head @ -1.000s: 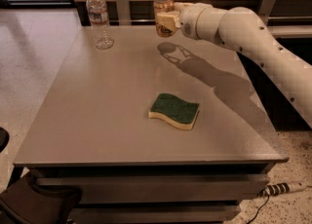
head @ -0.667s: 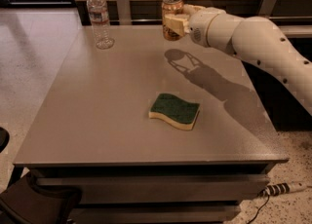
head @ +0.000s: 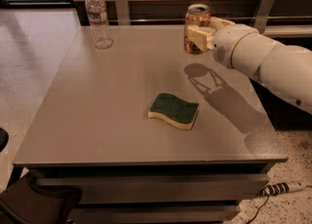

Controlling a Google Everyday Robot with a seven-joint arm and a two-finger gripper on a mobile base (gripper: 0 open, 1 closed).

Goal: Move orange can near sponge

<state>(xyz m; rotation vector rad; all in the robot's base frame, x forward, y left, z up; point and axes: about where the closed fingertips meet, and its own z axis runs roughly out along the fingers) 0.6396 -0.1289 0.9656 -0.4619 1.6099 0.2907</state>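
Camera view. The end effector (head: 200, 34) is at the far right of the grey tabletop (head: 97, 116) and raised above it, on a white arm (head: 263, 57) entering from the right. Its fingers are clamped on the small orange-gold metal drink can (head: 196, 15), and one pale finger (head: 199, 37) crosses the can's near side. The can is upright and clear of the surface, with its shadow (head: 197, 70) on the tabletop below. The flat, dark green-topped, yellow-based sponge (head: 173, 111) lies well apart, nearer the front edge. A clear plastic water bottle (head: 98, 18) stands at the far left. Against the earlier frames, end effector and can have shifted rightward. Sponge and bottle are unchanged.
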